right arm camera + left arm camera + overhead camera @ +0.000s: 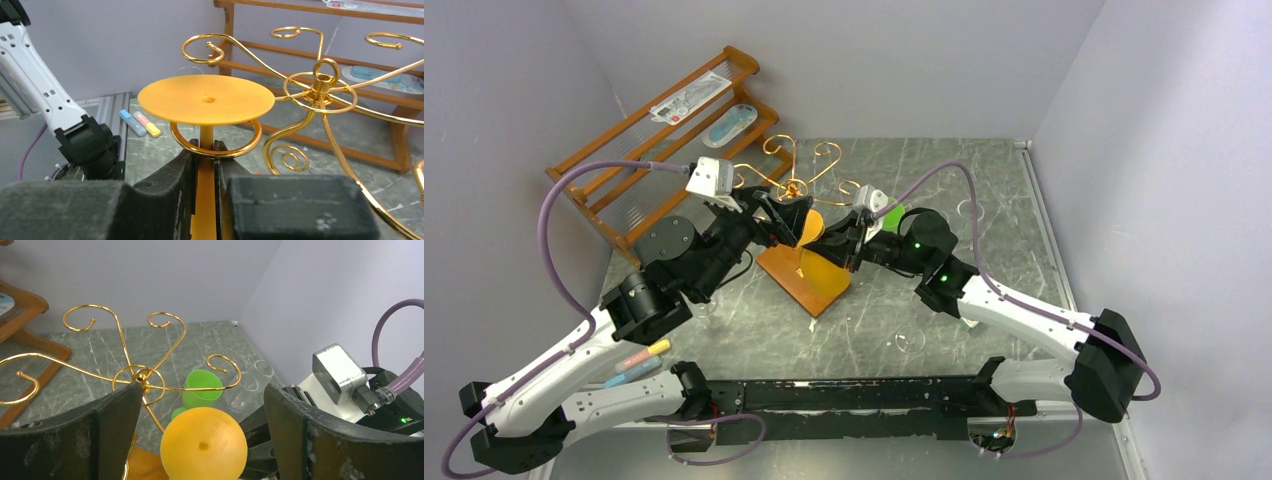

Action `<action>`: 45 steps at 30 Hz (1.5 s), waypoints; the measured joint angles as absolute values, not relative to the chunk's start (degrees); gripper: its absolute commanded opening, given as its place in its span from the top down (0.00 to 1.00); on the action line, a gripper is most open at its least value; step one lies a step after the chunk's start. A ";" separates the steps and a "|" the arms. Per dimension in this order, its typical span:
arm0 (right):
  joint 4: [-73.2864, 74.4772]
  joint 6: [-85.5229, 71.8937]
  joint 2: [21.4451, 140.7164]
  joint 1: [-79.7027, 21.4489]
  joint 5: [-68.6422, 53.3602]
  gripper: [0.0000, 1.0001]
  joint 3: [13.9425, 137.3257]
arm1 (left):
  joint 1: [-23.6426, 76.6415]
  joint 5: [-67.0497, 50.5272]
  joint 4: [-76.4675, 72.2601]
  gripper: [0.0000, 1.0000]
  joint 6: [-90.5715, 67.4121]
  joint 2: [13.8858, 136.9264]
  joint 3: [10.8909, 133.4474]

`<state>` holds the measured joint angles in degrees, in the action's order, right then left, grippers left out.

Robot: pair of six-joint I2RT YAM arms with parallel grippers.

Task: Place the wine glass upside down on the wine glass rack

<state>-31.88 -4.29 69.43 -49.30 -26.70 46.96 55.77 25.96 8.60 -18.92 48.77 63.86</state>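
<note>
– Two pincers meet mid-frame in the top view. What lies furthest left?

– A shelf (664, 130) at upper left against the wall, and markers (639, 362) at lower left on the tabletop (754, 330).

– Next along?

– The left pincer (774, 215), just left of centre. Its wrist view shows the left pincer (202, 389) spread wide, both dark fingers (117, 420) far apart and gripping nothing. The round foot of the glass (204, 445) shows bottom centre, between them.

– And the rack?

– The rack (799, 170) stands at centre frame on its wooden base, gold arms curling up and out.

– Where is the glass?

– The glass (809, 228) is at the rack, just below centre, upside down. In the right wrist view its foot (206, 99) is on top, flat and level, left of the rack's post (325, 82). The stem drops through a gold curl (240, 147) of one arm. Whether the foot touches that curl, I cannot tell.

– Who has it?

– The right pincer (204, 165), closed tight on the stem just under the curl. In the top view the right pincer (849, 240) comes in from the right.

– Further right?

– A green glass (892, 215) just beyond the right wrist, and a clear glass (909, 340) lying lower right of centre.
</note>
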 measured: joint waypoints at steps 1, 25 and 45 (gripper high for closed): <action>-32.03 -3.75 69.78 -49.30 -26.83 1.00 47.18 | 55.77 25.98 8.69 0.06 -18.92 48.80 63.92; -40.34 -2.76 66.74 -49.30 -20.10 1.00 40.77 | 55.77 26.37 8.99 0.06 -18.87 50.50 65.19; -28.40 -3.01 65.43 -49.30 -18.59 0.44 42.13 | 55.77 26.48 9.74 0.03 -18.96 50.02 65.34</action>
